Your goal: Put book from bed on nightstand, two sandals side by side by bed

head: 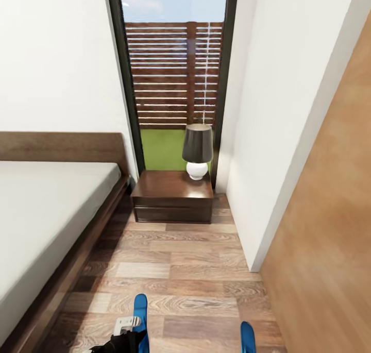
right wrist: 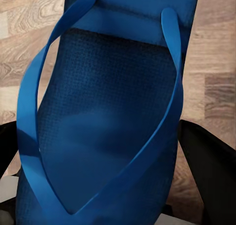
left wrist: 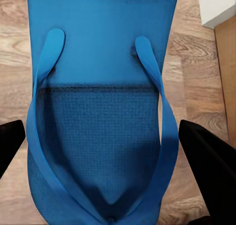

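Along the left edge of the head view the bed is seen, its pale mattress bare where visible; the book cannot be made out. Beside its headboard corner, against the window, the nightstand stands with a dark-shaded lamp at its back right corner, the rest of its glossy top left free.

At the bottom edge of the head view, over the wood-plank floor, the left sandal is seen just by the left gripper, and the right sandal well apart from it. In each wrist view a sandal is framed between the dark fingers: the left-hand one with its straps, and the right one at the right gripper. Whether either pair of jaws is clamped on its sole or merely straddling it cannot be told, nor whether the sandals are lifted or lying on the boards.

Such flip-flops are judged light, soft and bendy, with a textured, non-slippery sole. A hold across the sole's edges at mid-length is judged steadier than one on the thin straps.
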Robot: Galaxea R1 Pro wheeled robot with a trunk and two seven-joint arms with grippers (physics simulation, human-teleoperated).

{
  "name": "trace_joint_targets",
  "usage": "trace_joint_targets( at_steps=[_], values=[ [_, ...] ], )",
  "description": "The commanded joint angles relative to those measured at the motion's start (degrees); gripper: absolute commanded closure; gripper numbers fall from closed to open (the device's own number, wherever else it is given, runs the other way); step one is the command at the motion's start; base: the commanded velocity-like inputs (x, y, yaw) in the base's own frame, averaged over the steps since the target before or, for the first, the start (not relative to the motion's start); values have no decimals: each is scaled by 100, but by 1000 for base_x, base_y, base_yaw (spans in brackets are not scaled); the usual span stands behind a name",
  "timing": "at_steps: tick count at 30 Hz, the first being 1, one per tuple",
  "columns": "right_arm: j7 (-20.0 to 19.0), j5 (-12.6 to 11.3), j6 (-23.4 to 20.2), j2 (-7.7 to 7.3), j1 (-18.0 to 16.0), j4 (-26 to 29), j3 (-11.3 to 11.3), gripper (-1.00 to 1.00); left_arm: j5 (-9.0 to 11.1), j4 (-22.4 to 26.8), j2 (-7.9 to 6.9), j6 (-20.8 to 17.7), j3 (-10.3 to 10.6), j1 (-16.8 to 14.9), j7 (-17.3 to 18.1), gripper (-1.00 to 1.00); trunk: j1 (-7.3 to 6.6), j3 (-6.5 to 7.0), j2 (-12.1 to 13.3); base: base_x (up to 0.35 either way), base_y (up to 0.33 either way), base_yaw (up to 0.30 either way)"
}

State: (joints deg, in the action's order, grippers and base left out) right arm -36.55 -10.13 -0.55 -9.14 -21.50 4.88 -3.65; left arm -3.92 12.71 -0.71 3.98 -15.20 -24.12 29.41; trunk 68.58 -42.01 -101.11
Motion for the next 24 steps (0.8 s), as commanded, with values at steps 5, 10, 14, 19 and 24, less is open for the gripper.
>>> trace_joint_targets(
  at_steps=[5, 10, 14, 19, 24],
  values=[
    [-23, -2, -7, 0, -4, -5, -40, 100, -39, -6, 1, 26, -36, -5, 21, 100, 3, -5, -2, 322, 0, 0],
    [-19, -5, -7, 0, -4, 1, -40, 100, -39, -6, 1, 27, -36, -5, 21, 100, 3, -5, -2, 322, 0, 0],
    [-19, -6, -7, 0, -4, 2, -40, 100, -39, -6, 1, 26, -36, -5, 21, 100, 3, -5, -2, 322, 0, 0],
    [-19, -5, -7, 0, -4, 2, -40, 100, -39, -6, 1, 29, -36, -5, 21, 100, 3, -5, -2, 322, 0, 0],
    [-22, -6, -7, 0, -4, 0, -41, 100, -39, -6, 1, 27, -36, -5, 21, 100, 3, -5, -2, 321, 0, 0]
  ],
)
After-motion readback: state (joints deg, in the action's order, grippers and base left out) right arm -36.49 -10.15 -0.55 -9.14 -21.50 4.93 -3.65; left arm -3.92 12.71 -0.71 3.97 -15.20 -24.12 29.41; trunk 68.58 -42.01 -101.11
